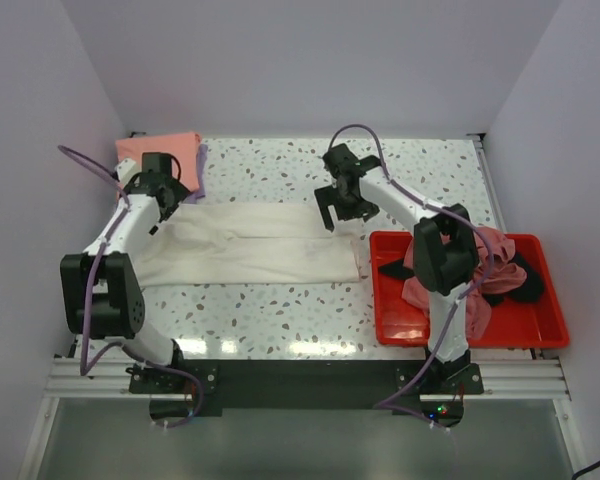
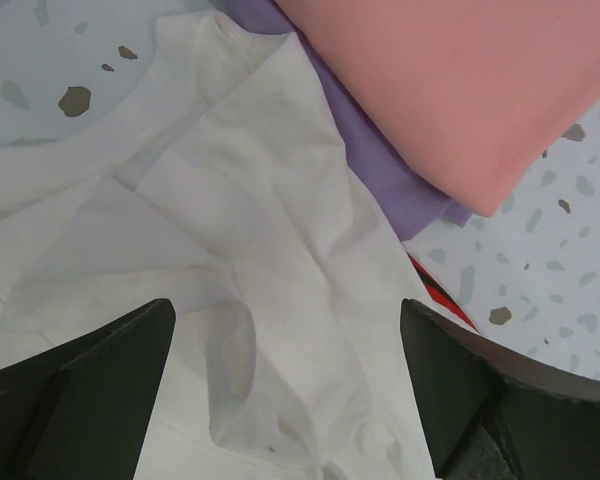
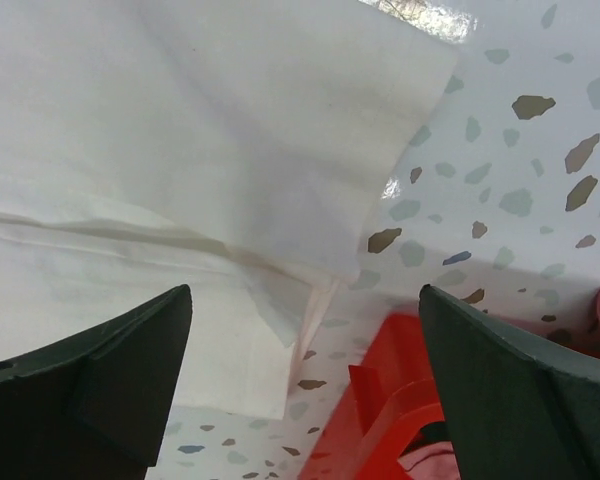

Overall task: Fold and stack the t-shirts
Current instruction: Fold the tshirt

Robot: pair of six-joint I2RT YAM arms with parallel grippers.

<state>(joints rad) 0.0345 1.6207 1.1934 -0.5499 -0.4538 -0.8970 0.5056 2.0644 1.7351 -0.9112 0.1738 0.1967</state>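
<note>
The large cream-white t-shirt (image 1: pixel 245 243) lies folded lengthwise into a long band across the table's middle. My left gripper (image 1: pixel 166 205) is open above its left end, near the collar (image 2: pixel 230 250). My right gripper (image 1: pixel 337 215) is open above its right end, at the hem corner (image 3: pixel 280 200). A folded salmon-pink t-shirt (image 1: pixel 158 152) lies on a lavender one (image 2: pixel 380 170) at the back left. Dusty rose (image 1: pixel 480 270) and black t-shirts (image 1: pixel 525 285) are heaped in the red tray.
The red plastic tray (image 1: pixel 405 320) sits at the front right, its corner close under my right gripper (image 3: pixel 400 400). White walls enclose the speckled table (image 1: pixel 280 310) on three sides.
</note>
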